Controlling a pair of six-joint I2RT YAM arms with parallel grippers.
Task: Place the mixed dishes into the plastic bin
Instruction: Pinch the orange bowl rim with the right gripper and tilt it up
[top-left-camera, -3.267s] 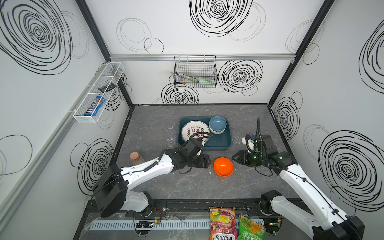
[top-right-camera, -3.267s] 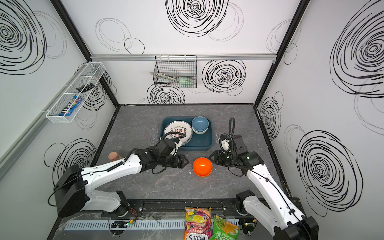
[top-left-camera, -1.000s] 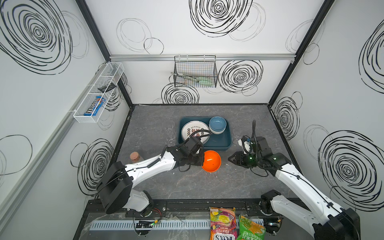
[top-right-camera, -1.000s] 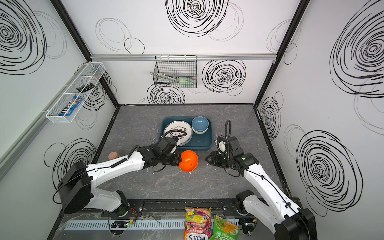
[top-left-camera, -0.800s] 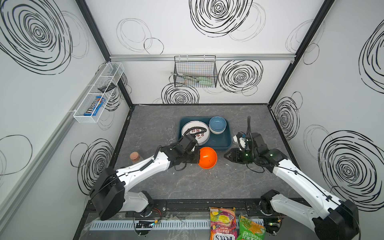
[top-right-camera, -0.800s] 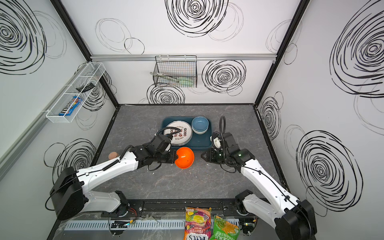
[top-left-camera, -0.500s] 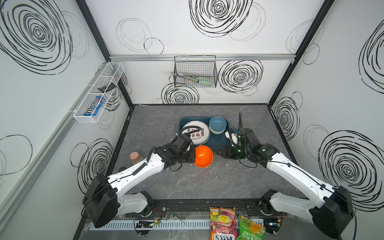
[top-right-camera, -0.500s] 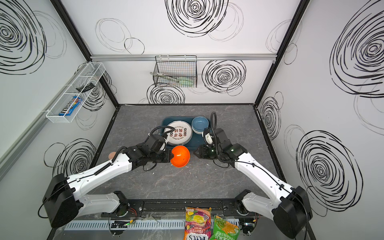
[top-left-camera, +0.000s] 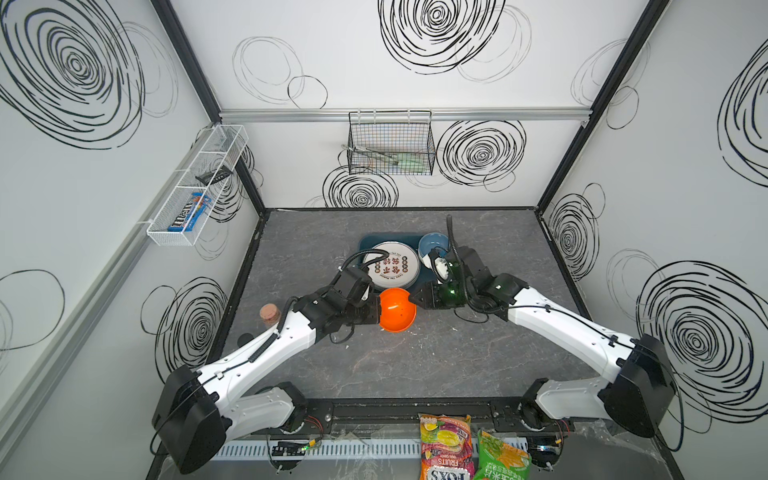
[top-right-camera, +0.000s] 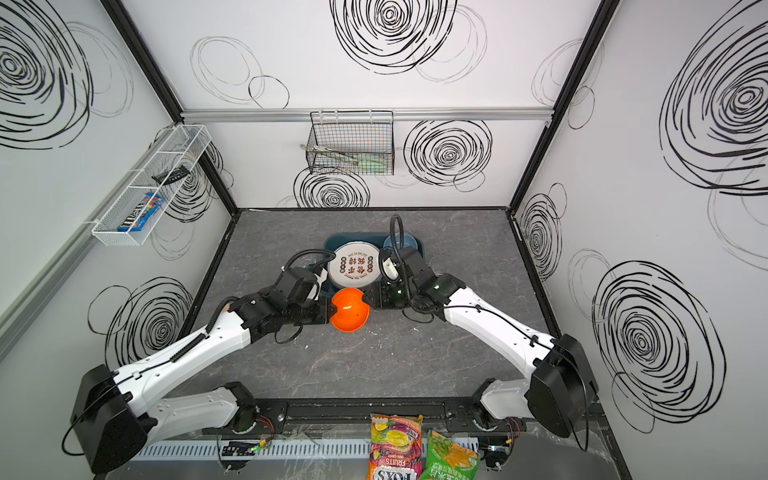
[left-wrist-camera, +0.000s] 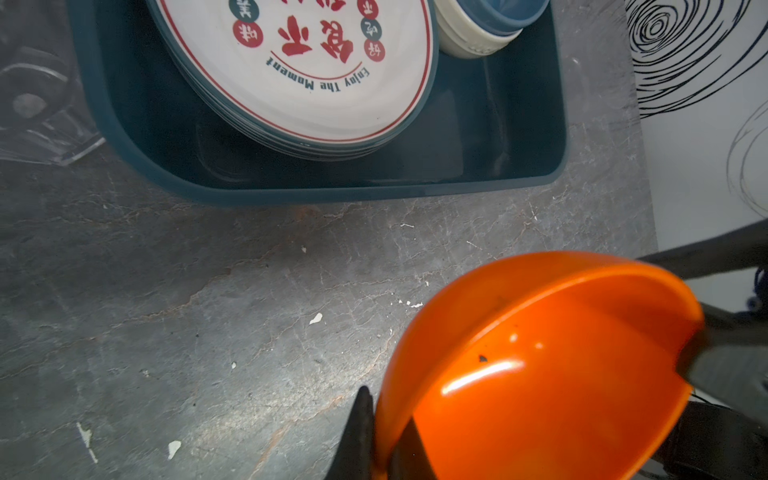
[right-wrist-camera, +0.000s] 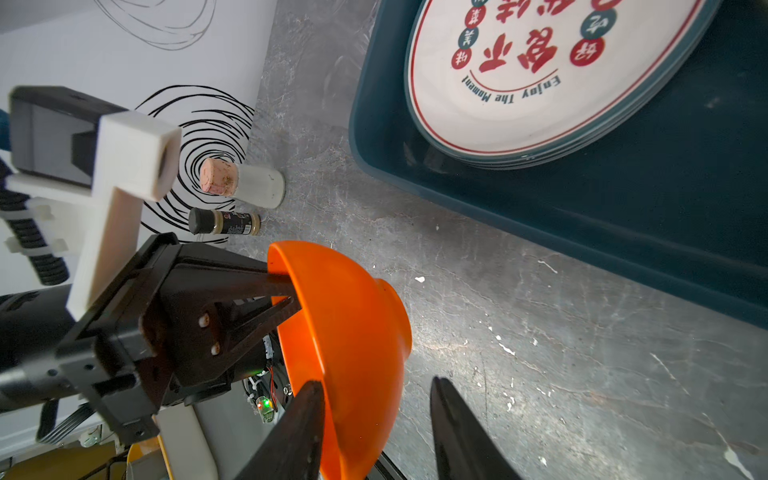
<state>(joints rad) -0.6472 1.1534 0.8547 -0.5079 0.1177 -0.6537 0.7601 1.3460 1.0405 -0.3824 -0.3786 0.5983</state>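
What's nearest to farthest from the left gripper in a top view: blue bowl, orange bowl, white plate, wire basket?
1. Orange bowl, held by the left gripper.
2. White plate, in the bin just behind.
3. Blue bowl, bin's back right corner.
4. Wire basket, up on the back wall.

One orange bowl (left-wrist-camera: 540, 374); two more bowls (left-wrist-camera: 498, 12) (left-wrist-camera: 469, 41); two jars (right-wrist-camera: 249, 185) (right-wrist-camera: 226, 222); one bin (left-wrist-camera: 332, 193).

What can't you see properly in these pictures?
- Plate stack: both top views, its top one hides the rest.
- Blue bowl: left wrist view, cut off by the edge.
- Glass: left wrist view, blurred and cut off by the edge.
- Dark-lidded jar's label: right wrist view, too small to read.
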